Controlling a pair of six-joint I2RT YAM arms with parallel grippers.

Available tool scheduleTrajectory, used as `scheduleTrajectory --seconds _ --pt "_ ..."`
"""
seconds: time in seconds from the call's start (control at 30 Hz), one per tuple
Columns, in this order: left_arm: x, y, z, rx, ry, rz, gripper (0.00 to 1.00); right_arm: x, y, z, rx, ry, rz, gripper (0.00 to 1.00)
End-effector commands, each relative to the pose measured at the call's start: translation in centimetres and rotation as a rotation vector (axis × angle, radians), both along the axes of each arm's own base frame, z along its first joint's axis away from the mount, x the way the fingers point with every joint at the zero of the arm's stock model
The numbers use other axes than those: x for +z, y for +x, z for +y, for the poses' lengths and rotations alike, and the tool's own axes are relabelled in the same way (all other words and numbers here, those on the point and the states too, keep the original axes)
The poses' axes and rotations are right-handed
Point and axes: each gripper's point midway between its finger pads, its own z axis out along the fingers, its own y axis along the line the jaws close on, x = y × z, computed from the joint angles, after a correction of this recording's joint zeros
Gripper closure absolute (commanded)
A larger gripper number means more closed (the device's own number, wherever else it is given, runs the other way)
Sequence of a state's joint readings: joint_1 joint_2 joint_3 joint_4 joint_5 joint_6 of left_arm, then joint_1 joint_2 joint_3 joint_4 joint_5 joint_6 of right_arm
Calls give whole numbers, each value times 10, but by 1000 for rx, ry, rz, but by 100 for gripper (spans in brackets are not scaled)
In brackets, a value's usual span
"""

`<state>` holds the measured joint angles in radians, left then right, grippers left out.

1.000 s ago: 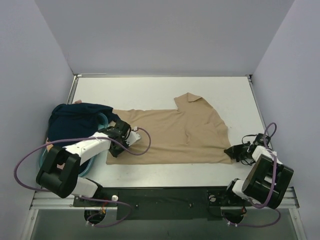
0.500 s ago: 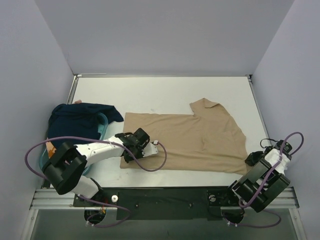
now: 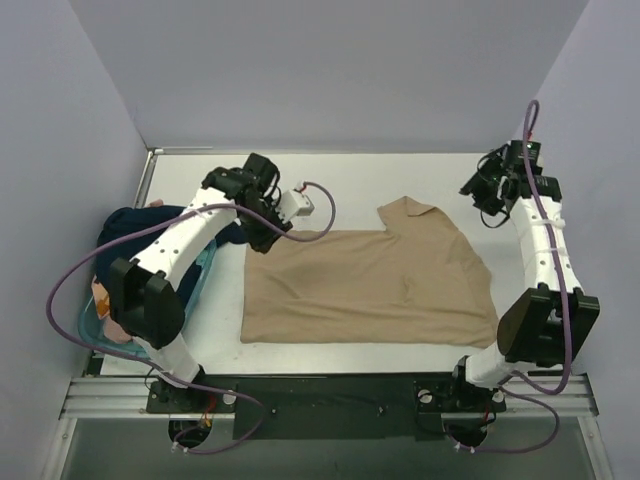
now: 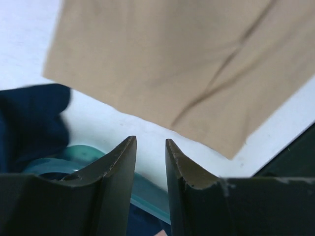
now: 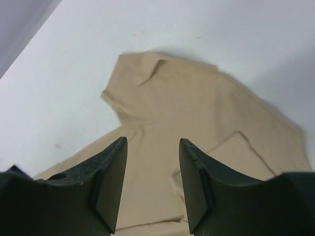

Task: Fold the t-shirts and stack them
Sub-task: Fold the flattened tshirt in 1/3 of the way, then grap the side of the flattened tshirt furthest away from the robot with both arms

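Left pincer point(image 4: 150, 141) narrowly parted, right pincer point(image 5: 151, 141) wide, both empty near far edge of tan t-shirt point(image 3: 370, 285).

Our right gripper point(image 5: 152, 143) over the tan shirt point(image 5: 206, 118)

We see our two dark fingers point(image 5: 110, 182) spread apart with nothing between them, hanging above the shirt. It lies flat on the white table point(image 5: 123, 29), collar end to the right, with a flap of cloth doubled over on the right. A strip of grey wall point(image 5: 17, 22) shows at upper left.
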<state>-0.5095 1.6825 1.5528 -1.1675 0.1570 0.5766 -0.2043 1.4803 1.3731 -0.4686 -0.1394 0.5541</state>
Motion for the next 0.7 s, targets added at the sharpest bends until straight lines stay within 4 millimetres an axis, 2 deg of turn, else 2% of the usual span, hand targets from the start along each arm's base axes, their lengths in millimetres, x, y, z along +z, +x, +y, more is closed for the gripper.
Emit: scheduleTrajectory --seconds 0.0,0.03,0.07,0.1,0.13,0.17,0.2,0.37,0.4,0.47,0.53,0.67 --pt "25 48 6 97 -36 -39 60 -32 12 63 240 106 154 58" --pt "17 64 5 105 -32 -55 60 -40 19 70 244 136 170 58" --pt "23 83 6 113 -44 -97 59 -40 26 77 256 141 168 57" --pt "12 92 6 112 -37 -77 59 -50 33 80 246 156 184 57" --pt "18 106 8 125 -60 -99 59 -49 40 84 246 168 174 57" --pt "3 112 9 133 -54 -62 59 -59 45 87 245 175 190 56" --pt "-5 122 12 160 -64 -33 59 -58 51 89 233 182 185 54" --pt "-25 142 25 237 -70 63 53 -94 62 76 136 167 261 50" --pt "-31 147 26 247 -70 62 47 -99 64 74 125 170 270 50" --pt "-38 154 30 253 -71 49 45 -110 71 71 109 176 284 50" --pt "-46 160 34 262 -68 44 36 -118 81 69 90 189 288 50" --pt "-60 166 39 263 -54 45 36 -135 103 69 58 229 288 50"
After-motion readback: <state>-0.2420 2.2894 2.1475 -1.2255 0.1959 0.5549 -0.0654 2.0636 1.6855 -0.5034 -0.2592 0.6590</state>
